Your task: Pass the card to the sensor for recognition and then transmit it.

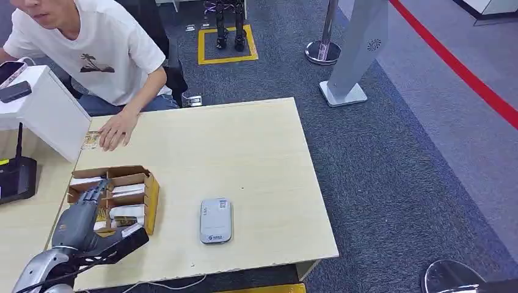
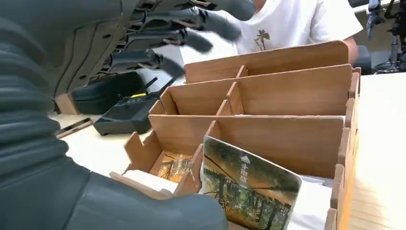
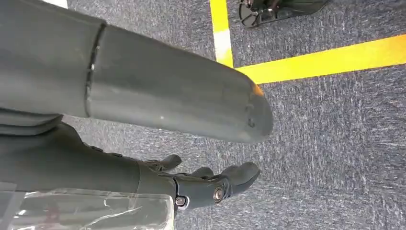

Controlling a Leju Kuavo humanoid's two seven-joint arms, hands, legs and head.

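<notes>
My left robot hand (image 1: 85, 204) hung over the wooden card box (image 1: 148, 194) at the near left part of the table (image 1: 244, 152), fingers spread and reaching across the compartments. From the wrist camera, those dark fingers (image 2: 191, 28) stretched out above the dividers with nothing between them, so the robot hand was released. The thumb (image 2: 143, 206) lay low beside the nearest slot. A card (image 2: 249, 187) printed with a forest scene stood tilted in that nearest compartment of the box (image 2: 287, 96), just beside the thumb; I could not tell whether the thumb touched it. Another printed card (image 2: 170, 167) lay flat at the bottom of a neighbouring slot.

The sensor (image 1: 215, 220), a flat grey device, lay on the table to the right of the box, apart from it. At the far left edge of the table a person's hand (image 1: 116, 129) rested beside a small card (image 1: 90, 141), next to a white box (image 1: 46, 113). A black device with an antenna (image 1: 15, 174) sat on the adjoining surface to the left.

My right robot hand (image 3: 210, 184) hung over grey carpet (image 3: 335, 143) crossed by yellow floor tape (image 3: 325, 60), fingers loosely curved and apart, holding nothing.
</notes>
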